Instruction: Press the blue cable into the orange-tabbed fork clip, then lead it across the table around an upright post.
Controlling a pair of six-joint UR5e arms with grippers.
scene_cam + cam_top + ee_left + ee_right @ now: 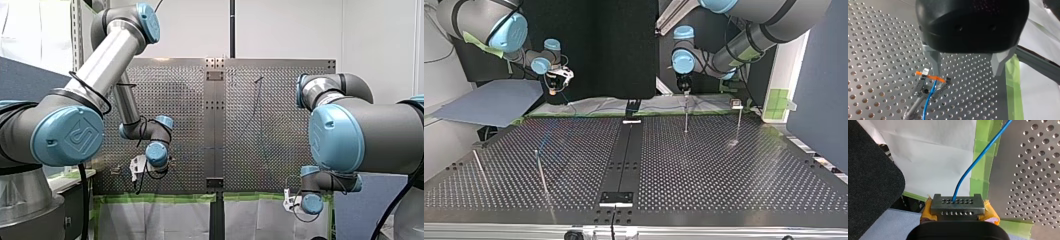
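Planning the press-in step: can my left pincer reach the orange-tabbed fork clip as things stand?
Probably yes: the left pincer hangs open just over the fork clip, with nothing seen between them.

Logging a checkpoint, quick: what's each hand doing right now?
Left hand: open, holding nothing.
Right hand: closed on the blue cable.

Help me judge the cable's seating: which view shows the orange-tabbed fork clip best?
Left wrist view: the orange-tabbed metal fork clip sits close up, the thin blue cable entering its fork. In front and top views it is too small to tell; the right wrist view shows only cable.
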